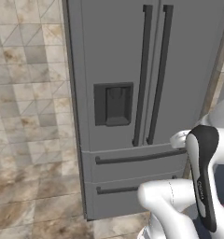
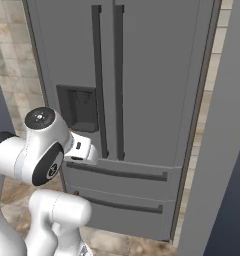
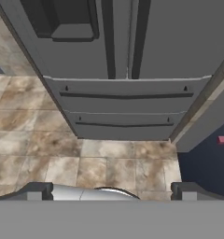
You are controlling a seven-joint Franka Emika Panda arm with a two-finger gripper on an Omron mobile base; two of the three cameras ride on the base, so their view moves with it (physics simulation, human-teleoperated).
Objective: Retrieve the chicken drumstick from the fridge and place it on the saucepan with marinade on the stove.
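Note:
The fridge stands straight ahead with both doors and its two lower drawers shut. Its long dark handles run side by side down the middle, and the dark dispenser panel sits on the left door. The chicken drumstick is hidden behind the shut doors. The saucepan and the stove are out of view. In the hand view my gripper is open, its fingertips wide apart with nothing between them. It hangs low in front of the fridge, well short of the drawers and looking down at the floor.
A tiled wall runs left of the fridge and mottled floor tiles lie in front. A tall grey panel stands close on the fridge's right. A small red mark shows on the dark surface beside it.

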